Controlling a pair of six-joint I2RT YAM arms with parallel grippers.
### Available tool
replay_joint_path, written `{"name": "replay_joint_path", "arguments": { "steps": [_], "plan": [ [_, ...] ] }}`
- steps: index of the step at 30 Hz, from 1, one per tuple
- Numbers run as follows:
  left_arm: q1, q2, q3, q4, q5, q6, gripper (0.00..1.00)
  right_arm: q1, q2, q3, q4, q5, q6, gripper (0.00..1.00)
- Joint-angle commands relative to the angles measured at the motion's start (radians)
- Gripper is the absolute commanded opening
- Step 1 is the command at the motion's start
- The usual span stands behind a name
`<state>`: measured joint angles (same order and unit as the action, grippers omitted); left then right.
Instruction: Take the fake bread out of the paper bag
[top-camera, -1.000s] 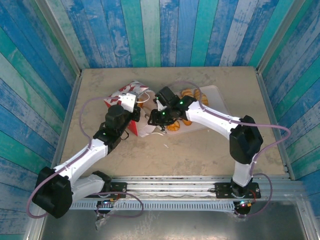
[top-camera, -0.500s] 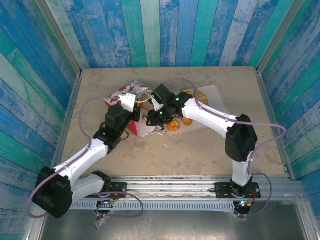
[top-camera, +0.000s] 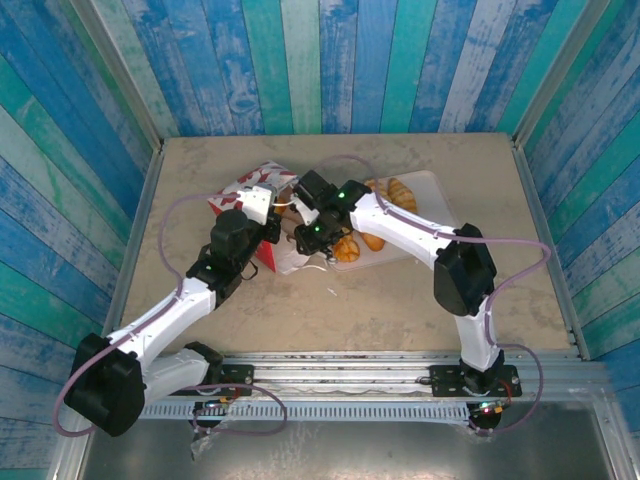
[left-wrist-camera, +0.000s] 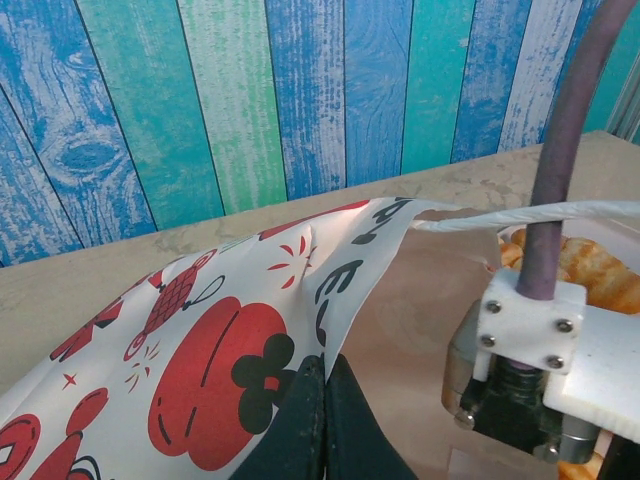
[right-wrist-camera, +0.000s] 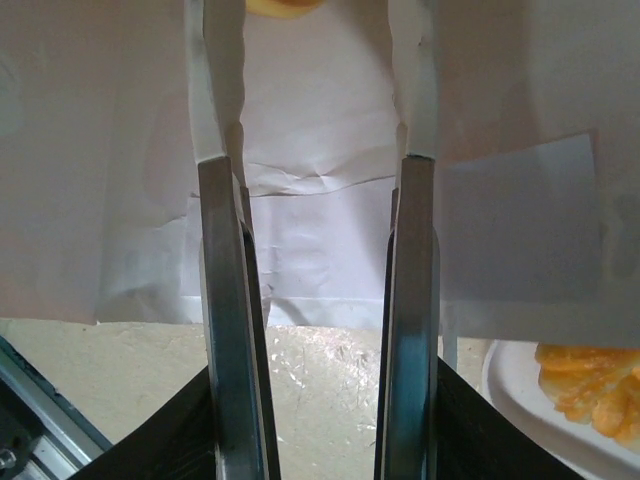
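Observation:
The paper bag (top-camera: 250, 190) lies on its side at mid-table, mouth facing right; its white face with red apple prints (left-wrist-camera: 200, 350) fills the lower left of the left wrist view. My left gripper (left-wrist-camera: 322, 370) is shut on the bag's upper edge, holding the mouth up (top-camera: 268, 224). My right gripper (right-wrist-camera: 315, 90) is open, its fingers (right-wrist-camera: 222, 250) reaching into the white interior (right-wrist-camera: 320, 120). A golden bread piece (right-wrist-camera: 285, 5) shows just beyond the fingertips. Other fake bread pieces (top-camera: 387, 190) (top-camera: 346, 250) lie on the pale tray (top-camera: 430, 190).
The tray sits just right of the bag, its rim (right-wrist-camera: 505, 395) and a croissant (right-wrist-camera: 590, 390) close to my right fingers. The right arm's wrist (left-wrist-camera: 525, 370) and cable hang beside the bag mouth. Blue plank walls enclose the table (top-camera: 400, 300).
My right arm has turned a little, and its open gripper has stayed in the bag's mouth. The left gripper and bag have stayed in place.

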<state>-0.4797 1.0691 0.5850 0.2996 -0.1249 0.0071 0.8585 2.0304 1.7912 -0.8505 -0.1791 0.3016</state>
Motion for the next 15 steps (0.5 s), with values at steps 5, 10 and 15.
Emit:
{"name": "replay_joint_path", "arguments": {
  "steps": [5,10,15],
  "plan": [
    [0.0,-0.03,0.011,0.047,0.014,-0.021,0.02,0.01,0.047,0.075,-0.018,0.015,-0.071,0.47],
    [-0.001,-0.028,0.013,0.064,0.034,-0.034,0.02,0.011,0.066,0.11,-0.039,-0.014,-0.084,0.47],
    [-0.001,-0.023,0.024,0.059,0.039,-0.036,0.02,0.012,0.03,0.068,-0.039,-0.025,-0.1,0.47]
  ]
}}
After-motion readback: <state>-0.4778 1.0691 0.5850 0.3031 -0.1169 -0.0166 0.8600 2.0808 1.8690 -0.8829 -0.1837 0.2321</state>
